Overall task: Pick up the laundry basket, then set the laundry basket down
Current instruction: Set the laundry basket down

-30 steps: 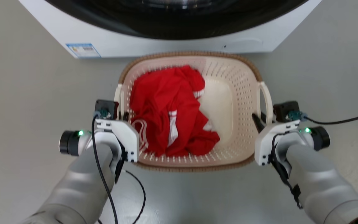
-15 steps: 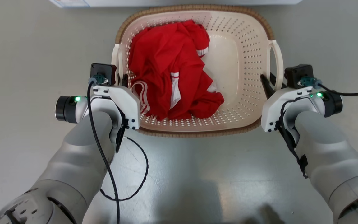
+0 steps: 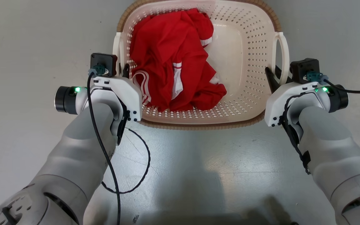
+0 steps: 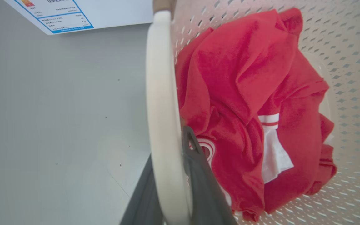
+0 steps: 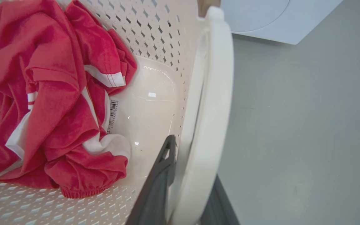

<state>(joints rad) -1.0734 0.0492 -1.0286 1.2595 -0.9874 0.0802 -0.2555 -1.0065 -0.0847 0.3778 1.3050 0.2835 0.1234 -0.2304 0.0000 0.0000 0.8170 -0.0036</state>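
Note:
The cream perforated laundry basket [image 3: 252,56] with a brown woven-look rim sits at the top middle of the head view, a crumpled red garment [image 3: 170,56] with white stripes inside it. My left gripper [image 3: 123,71] is shut on the basket's left loop handle [image 3: 116,47]. The left wrist view has that white handle [image 4: 162,103] running between the dark fingers [image 4: 198,162]. My right gripper [image 3: 275,78] is shut on the right loop handle [image 3: 284,50]. In the right wrist view that handle [image 5: 212,93] passes between the fingers [image 5: 162,168].
Plain grey floor [image 3: 27,47] surrounds the basket. The white washing machine's lower corner, with a blue-edged label, shows in the left wrist view and the other corner in the right wrist view [image 5: 270,15]. A black cable [image 3: 142,168] loops off my left forearm.
The whole head picture has shifted: the washing machine has slid out past the top edge. The basket and both arms sit higher and look larger. Both grippers keep their hold on the handles.

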